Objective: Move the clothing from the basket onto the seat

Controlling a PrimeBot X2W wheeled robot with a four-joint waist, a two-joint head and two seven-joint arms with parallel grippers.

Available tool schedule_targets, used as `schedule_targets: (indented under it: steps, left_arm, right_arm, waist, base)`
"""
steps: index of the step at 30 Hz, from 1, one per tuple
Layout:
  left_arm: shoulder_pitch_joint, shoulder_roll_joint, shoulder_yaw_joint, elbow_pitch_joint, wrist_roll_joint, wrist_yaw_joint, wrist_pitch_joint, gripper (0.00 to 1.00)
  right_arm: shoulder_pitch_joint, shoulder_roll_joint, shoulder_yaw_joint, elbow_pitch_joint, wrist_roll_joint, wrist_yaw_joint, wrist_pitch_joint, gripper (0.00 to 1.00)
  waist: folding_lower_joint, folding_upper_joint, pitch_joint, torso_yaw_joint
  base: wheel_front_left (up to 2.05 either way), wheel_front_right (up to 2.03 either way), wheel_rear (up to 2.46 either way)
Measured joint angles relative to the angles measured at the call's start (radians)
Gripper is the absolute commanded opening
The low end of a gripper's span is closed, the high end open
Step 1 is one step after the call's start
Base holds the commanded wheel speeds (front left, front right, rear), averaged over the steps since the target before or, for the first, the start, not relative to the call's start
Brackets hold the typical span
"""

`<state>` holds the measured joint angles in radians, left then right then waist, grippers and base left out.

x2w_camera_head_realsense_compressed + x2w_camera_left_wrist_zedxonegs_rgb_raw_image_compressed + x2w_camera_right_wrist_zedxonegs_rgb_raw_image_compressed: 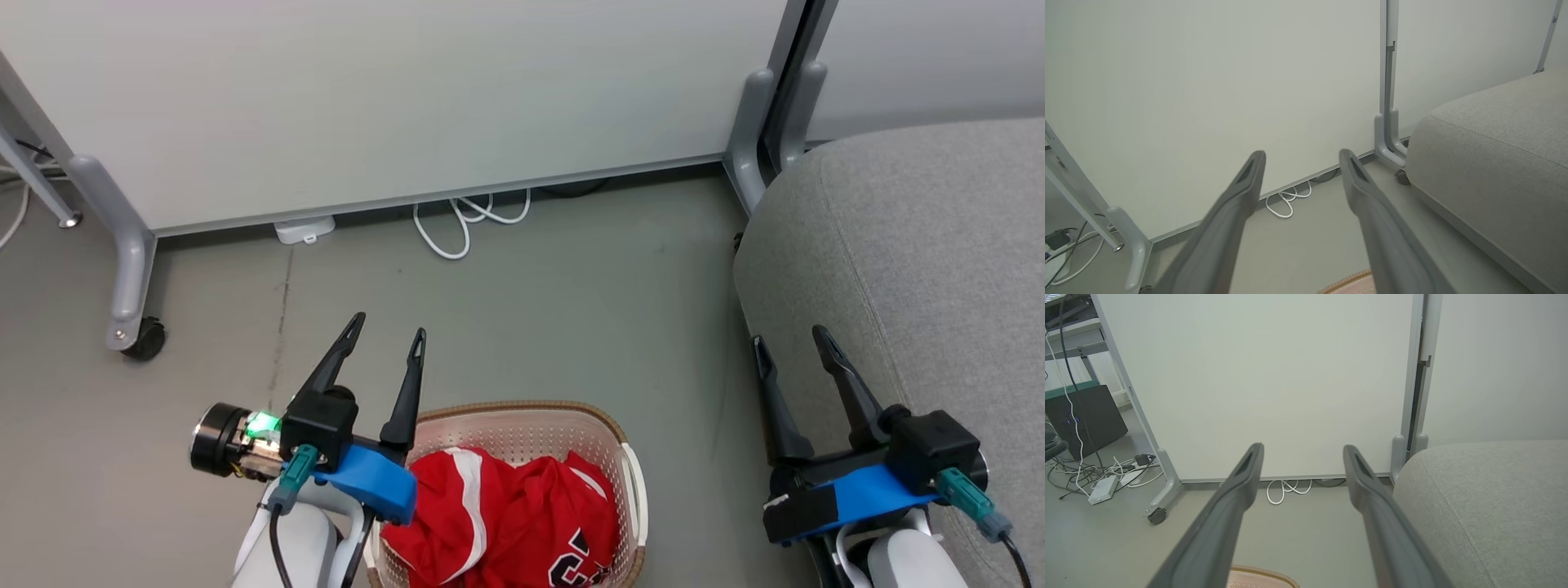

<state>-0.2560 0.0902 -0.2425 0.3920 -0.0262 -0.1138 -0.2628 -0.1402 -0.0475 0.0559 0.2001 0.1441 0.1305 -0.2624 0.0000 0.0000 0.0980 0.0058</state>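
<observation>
Red clothing (506,514) lies bunched in the cream basket (522,416) at the bottom centre of the head view; a white stripe shows on one piece and black-and-white lettering on the other. The basket's brown rim (1347,281) peeks in below the left fingers, and the rim (1261,575) also lies under the right ones. My left gripper (388,331) hangs open above the basket's left edge, empty. My right gripper (790,336) stands open and empty beside the grey seat (922,269), at its left edge. The seat (1494,155) fills the right of both wrist views (1486,506).
A white partition panel (392,98) on grey castor legs (135,327) stands behind the basket. A white cable loop (461,220) and a small white box (304,229) lie at its foot. More cables and a dark box (1086,416) sit far left. Grey floor (571,310) lies between basket and panel.
</observation>
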Motion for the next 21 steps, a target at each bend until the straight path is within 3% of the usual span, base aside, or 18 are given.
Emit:
schedule_targets:
  steps: [9, 21]
  left_arm:
    - [-0.158, 0.049, -0.119, 0.186, 0.004, -0.015, 0.0, 1.0]
    - [-0.383, 0.099, -0.398, 0.46, -0.077, -0.016, 0.0, 1.0]
  right_arm:
    - [-0.053, 0.0, -0.008, -0.018, -0.001, 0.0, 0.0, 1.0]
    - [-0.159, -0.001, -0.008, -0.051, 0.001, 0.0, 0.0, 1.0]
  waist:
    - [0.0, 0.0, 0.111, -0.04]
    - [0.0001, 0.0, 0.305, -0.089]
  base:
    - [0.0, 0.0, 0.0]
    - [0.0, 0.0, 0.0]
